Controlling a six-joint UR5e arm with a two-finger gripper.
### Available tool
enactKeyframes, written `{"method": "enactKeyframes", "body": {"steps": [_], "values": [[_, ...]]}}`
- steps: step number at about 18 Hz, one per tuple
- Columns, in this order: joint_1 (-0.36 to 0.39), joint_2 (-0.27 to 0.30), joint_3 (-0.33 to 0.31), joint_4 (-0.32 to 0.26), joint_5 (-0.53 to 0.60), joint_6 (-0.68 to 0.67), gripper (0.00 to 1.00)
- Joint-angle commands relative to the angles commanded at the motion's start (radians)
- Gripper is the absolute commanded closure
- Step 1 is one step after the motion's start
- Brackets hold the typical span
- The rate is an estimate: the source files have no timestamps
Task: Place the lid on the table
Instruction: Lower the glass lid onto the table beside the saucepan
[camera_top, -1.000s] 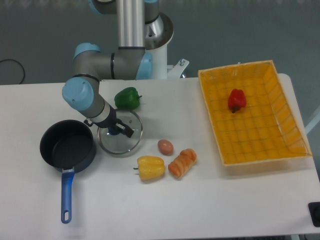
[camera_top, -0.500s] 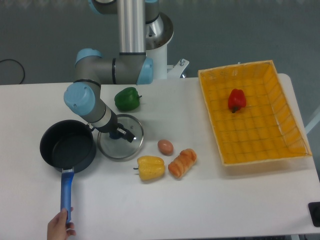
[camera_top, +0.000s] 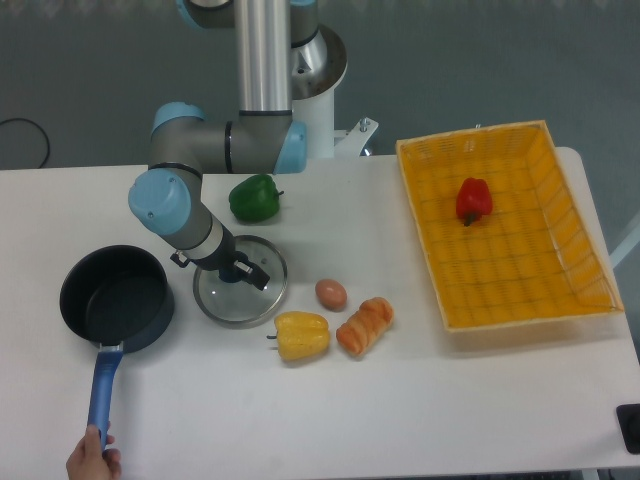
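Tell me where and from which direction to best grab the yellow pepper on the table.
Grip the yellow pepper across its body from straight above, probably fingers front and back. It lies on its side with its stem pointing left. The table is bare in front of it; the lid sits just behind, so keep the rear finger close to the pepper.

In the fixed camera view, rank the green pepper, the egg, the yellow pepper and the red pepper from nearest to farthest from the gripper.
Measured from the gripper at the lid:
1. Green pepper, just behind it.
2. Yellow pepper, in front, and egg, to the tray side: too close to call.
3. Red pepper, far off inside the orange tray.
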Motion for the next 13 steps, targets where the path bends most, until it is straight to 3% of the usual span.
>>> {"method": "enactKeyframes", "body": {"steps": [7,13], "values": [[-0.003,-0.012,0.006,0.000,0.011,0.000,0.41],[-0.005,-0.003,0.021,-0.003,0.012,-0.003,0.08]]}}
